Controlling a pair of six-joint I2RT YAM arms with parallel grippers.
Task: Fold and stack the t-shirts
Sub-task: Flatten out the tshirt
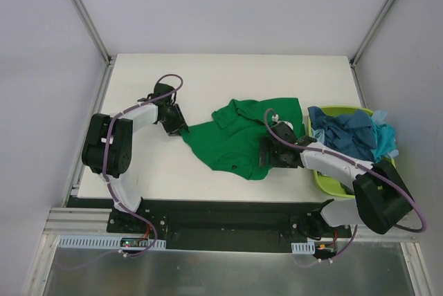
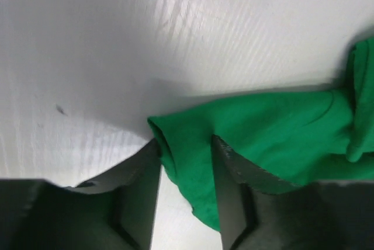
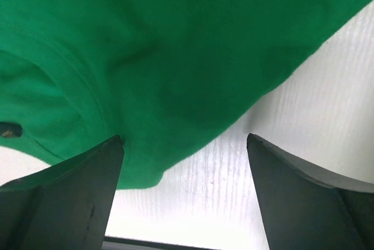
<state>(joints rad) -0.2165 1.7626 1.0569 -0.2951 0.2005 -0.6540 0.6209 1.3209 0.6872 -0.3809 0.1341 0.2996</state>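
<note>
stage: early, nothing folded or stacked | green t-shirt (image 1: 242,140): crumpled at table (image 1: 208,81) centre | blue t-shirts (image 1: 344,133): heaped in lime-green basket (image 1: 324,184), 3 o'clock | left gripper (image 2: 186,145): astride shirt's 9 o'clock corner, clamp unclear | right gripper (image 3: 184,145): spread wide, 4 o'clock hem, empty

a plain bright green shirt (image 1: 242,140) on a white worktop (image 1: 208,75). a dark teal-blue shirt (image 1: 346,132) and a light turquoise shirt (image 1: 386,137) in a lime-green basket (image 1: 324,182). black-and-white arms (image 1: 107,147), purple cables (image 1: 166,80).
</note>
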